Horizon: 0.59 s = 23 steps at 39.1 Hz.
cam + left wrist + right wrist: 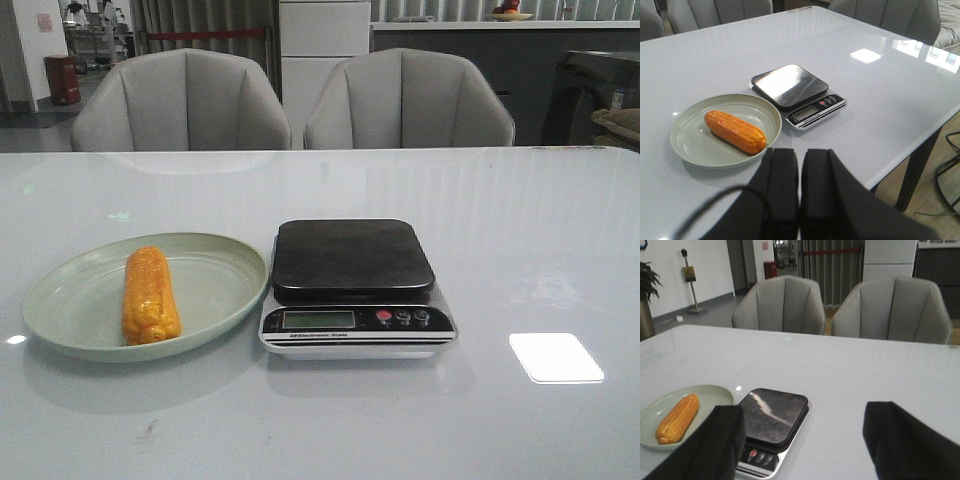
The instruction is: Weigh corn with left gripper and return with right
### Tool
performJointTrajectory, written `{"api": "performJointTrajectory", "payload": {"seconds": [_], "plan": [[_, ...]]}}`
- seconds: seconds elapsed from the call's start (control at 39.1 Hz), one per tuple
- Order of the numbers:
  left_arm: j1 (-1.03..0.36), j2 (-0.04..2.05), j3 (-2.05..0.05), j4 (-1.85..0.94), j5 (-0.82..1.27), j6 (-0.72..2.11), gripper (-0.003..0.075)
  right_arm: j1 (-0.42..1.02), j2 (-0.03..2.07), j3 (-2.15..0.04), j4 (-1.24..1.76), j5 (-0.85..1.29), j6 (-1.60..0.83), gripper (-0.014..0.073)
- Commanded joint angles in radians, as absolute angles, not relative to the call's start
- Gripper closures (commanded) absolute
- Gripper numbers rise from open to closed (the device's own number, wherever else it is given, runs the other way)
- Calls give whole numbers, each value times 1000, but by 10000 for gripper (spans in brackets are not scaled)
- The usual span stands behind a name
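The corn (150, 296) lay lengthwise in the pale green plate (60, 310), left of the scale (355, 288), whose dark platform sat bare and just beside the plate's rim. I judged the task finished: the corn had been weighed and put back on the plate. From my station the left gripper (799, 172) hung back near the table's edge, well apart from the cob, its two black fingers (782, 170) pressed together with nothing between them. The next move, as I read it, called for only closing the empty right gripper and leaving the cob on the plate. The right gripper (800, 440) stood wide open and empty, the scale showing between its fingers. I couldn't read the display, the fingertips of both grippers showed in the wrist views, and neither arm appeared in the front view
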State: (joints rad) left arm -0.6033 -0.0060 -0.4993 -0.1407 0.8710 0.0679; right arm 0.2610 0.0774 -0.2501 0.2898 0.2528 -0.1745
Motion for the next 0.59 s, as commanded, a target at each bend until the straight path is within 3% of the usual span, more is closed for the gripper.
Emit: {"api": "performJointTrajectory", "payload": {"seconds": [0.0, 0.18, 0.26, 0.38, 0.56], "plan": [[-600, -26, -522, -150, 793, 68, 607, 260, 74, -225, 290, 83, -186, 4], [-600, -26, -522, -150, 793, 68, 607, 260, 74, -207, 290, 61, -186, 48], [-600, -26, -522, -150, 793, 68, 607, 260, 74, -207, 290, 63, -186, 171], [-600, -26, -522, -150, 793, 68, 607, 260, 74, -207, 290, 105, -186, 468], [-600, -26, -522, -150, 793, 68, 607, 260, 74, -207, 326, 191, -173, 435]]}}
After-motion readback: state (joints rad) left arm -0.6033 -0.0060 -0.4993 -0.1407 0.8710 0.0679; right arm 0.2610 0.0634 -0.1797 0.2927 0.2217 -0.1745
